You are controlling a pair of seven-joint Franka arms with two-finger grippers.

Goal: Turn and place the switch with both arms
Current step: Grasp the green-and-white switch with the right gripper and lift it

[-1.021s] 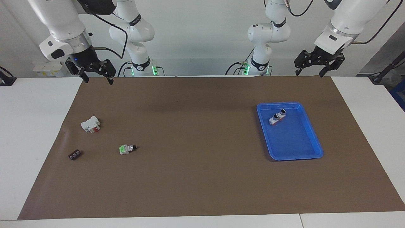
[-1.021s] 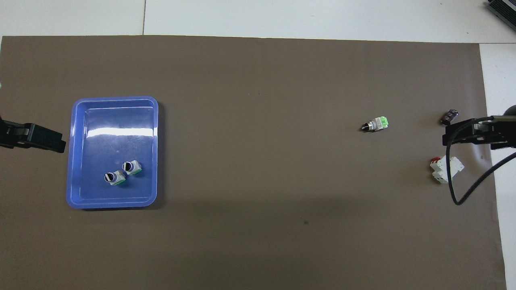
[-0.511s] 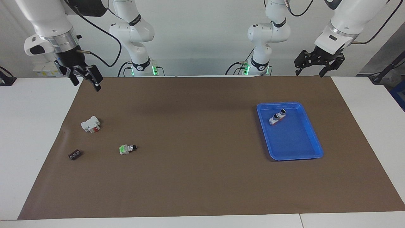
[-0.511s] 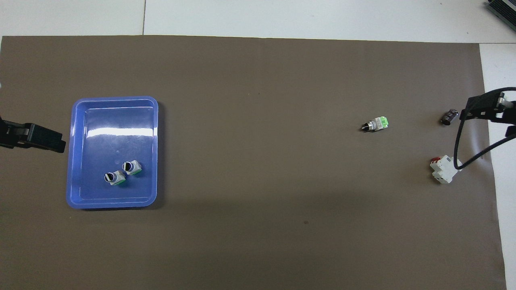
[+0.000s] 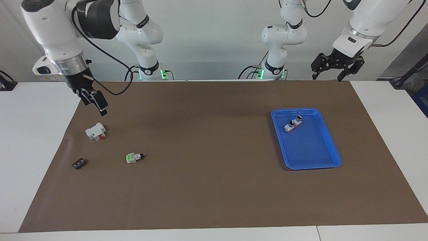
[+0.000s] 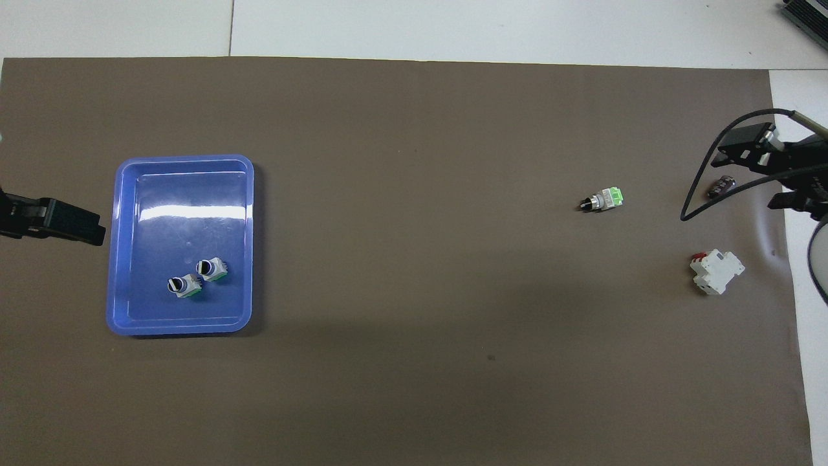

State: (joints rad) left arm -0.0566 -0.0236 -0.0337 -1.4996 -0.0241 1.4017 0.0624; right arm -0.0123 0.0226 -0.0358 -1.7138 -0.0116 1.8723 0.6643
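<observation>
The switch (image 5: 134, 157) lies on its side on the brown mat toward the right arm's end, its black knob pointing toward the middle of the table and its green block toward the mat's edge. It also shows in the overhead view (image 6: 603, 200). My right gripper (image 5: 97, 104) hangs tilted in the air above the mat's edge, over the spot by the small dark piece, well apart from the switch; it also shows in the overhead view (image 6: 744, 144). My left gripper (image 5: 334, 70) waits open and empty, raised over the mat's corner at the left arm's end, and it shows in the overhead view (image 6: 65, 223).
A blue tray (image 5: 331, 157) at the left arm's end holds two knobbed grey pieces (image 5: 293, 123). A white block with a red part (image 5: 95, 131) and a small dark piece (image 5: 79, 163) lie near the switch at the right arm's end.
My right gripper has come down and turned, moving out over the mat toward the small dark piece. The left arm and all the objects have not moved.
</observation>
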